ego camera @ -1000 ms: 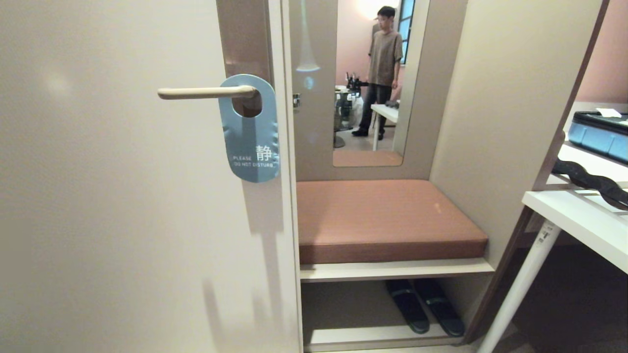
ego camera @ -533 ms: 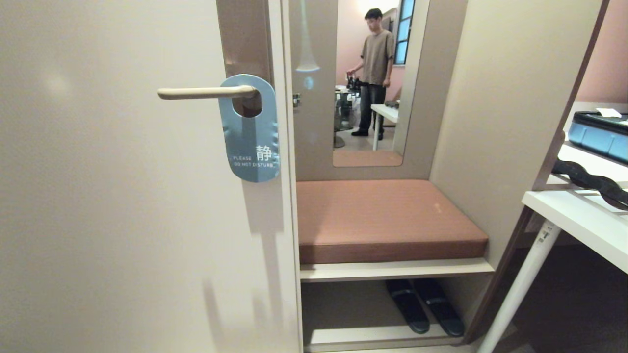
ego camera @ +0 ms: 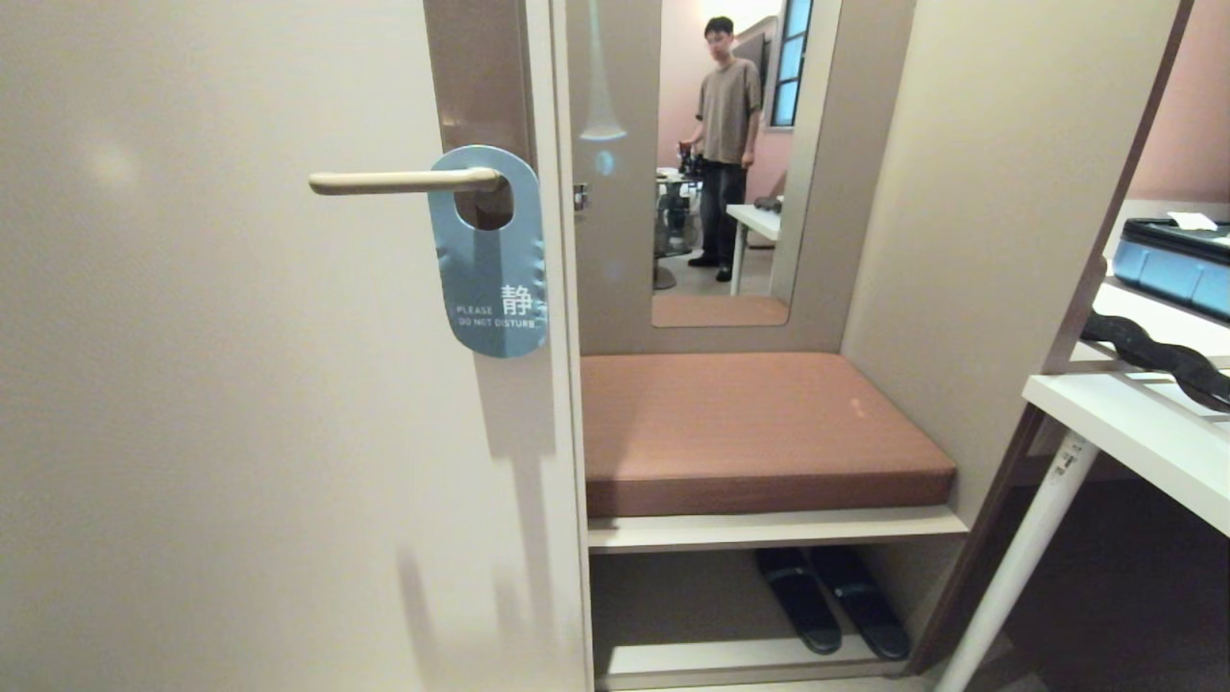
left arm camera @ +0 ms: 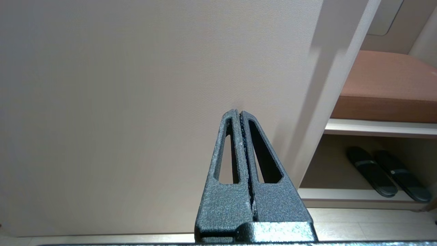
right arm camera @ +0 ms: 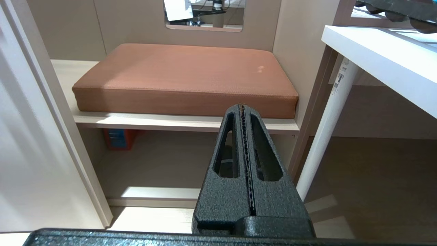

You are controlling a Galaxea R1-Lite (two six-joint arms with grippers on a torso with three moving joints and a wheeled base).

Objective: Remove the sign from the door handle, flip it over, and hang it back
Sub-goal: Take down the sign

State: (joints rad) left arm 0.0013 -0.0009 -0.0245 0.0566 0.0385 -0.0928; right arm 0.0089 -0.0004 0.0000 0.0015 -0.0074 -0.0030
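The sign (ego camera: pixel 492 258) hangs on the door handle (ego camera: pixel 404 181), its big hole looped over the bar near the bend, blue side facing out with the words "PLEASE DO NOT DISTURB" in white near its lower end. It hangs straight down against the brownish metal plate (ego camera: pixel 478 72) and the edge of the door (ego camera: pixel 240 404). The handle sticks out level toward the left across the pale door.

Neither arm shows in the head view. The left gripper (left arm camera: pixel 240 114) is low in front of the door's lower part, its jaws pressed together on nothing. The right gripper (right arm camera: pixel 242 107) is low too, before the shelf edge under the brown cushion (ego camera: pixel 750 428), jaws likewise pressed together and empty.

Beside the door is an alcove with the cushion on a bench, a pair of dark slippers (ego camera: pixel 831 601) below it, and a mirror (ego camera: pixel 735 154) above. A person (ego camera: pixel 725 144) shows in the mirror. A white table (ego camera: pixel 1134 432) stands at the right.
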